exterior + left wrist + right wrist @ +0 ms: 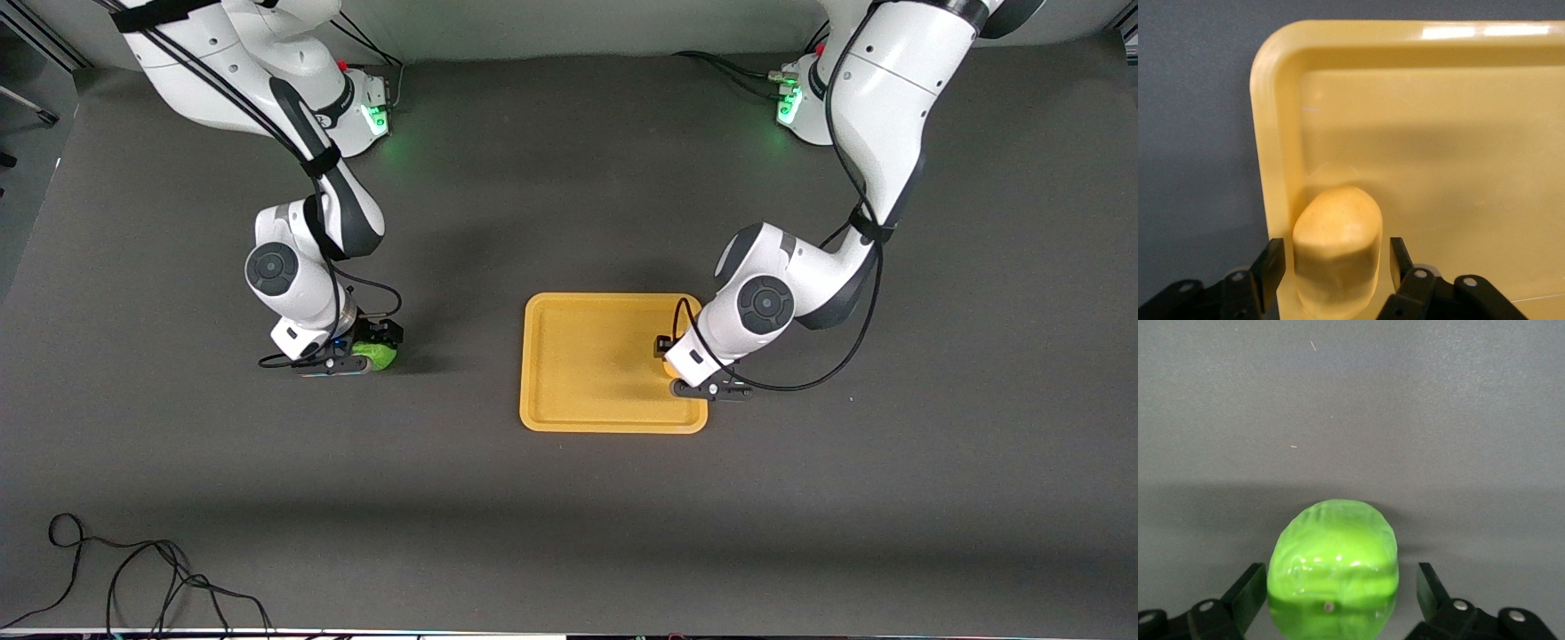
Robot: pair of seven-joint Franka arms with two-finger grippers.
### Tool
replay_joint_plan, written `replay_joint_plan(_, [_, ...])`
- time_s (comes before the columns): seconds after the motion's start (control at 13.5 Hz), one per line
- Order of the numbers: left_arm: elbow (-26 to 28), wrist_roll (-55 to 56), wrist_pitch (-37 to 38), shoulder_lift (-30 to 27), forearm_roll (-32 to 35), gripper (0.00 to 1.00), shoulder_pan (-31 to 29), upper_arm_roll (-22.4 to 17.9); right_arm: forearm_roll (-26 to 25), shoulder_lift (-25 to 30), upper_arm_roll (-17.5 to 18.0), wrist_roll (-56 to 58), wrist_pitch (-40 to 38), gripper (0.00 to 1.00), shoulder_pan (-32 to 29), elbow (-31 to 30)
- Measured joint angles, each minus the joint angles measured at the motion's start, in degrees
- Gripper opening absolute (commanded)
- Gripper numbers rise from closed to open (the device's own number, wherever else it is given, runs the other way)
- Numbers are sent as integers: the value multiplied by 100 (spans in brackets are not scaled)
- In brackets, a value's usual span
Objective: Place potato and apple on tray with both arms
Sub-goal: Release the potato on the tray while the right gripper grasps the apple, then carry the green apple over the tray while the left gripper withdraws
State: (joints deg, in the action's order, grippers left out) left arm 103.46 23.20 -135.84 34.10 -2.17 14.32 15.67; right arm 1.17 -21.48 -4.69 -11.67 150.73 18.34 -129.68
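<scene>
Main worry from my seat: the potato (pixel 1337 257) sits right against the tray (pixel 578 418) rim at the left arm's end, so if I pull the left gripper (pixel 1337 267) away crooked, a finger could nudge it over the edge. Its fingers stand apart with small gaps either side, gripping nothing. Over at the right arm's end, the apple (pixel 1333 563) lies on the table between the right gripper (pixel 1341 590)'s wide-open fingers, untouched; a sloppy close could squirt it away.

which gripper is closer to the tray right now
Left. The left gripper is over the tray, fingers open around the potato. The right gripper is off it, astride the apple.
</scene>
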Motion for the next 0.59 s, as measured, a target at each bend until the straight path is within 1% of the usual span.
replay_joint_plan(0.07, [-22, 0, 0, -6, 0, 100, -6, -2, 0, -21, -1, -2, 25, 64, 0, 3])
replay_joint_plan(0.15, [-59, 0, 4, -28, 0, 100, -18, -6, 0, -18, -3, -4, 43, 60, 0, 17])
replay_joint_plan(0.22, [-99, 0, 54, -102, 0, 100, -55, -14, 0, 3, -5, -16, 62, 60, 0, 45])
replay_joint_plan(0.37, [-251, -58, 627, -462, 3, 100, -276, -23, 1, 169, -9, -72, 28, 60, 0, 159])
replay_joint_plan(0.44, [-345, -165, 994, -742, 3, 100, -465, -30, 1, 321, -12, -86, -160, 60, 0, 250])
replay_joint_plan(0.52, [-441, -301, 1356, -1066, 3, 100, -710, -39, 2, 527, -17, -95, -582, 60, -1, 407])
replay_joint_plan(0.59, [-534, -442, 1680, -1396, 9, 100, -1000, -50, 1, 774, -27, -100, -1205, 60, -1, 654])
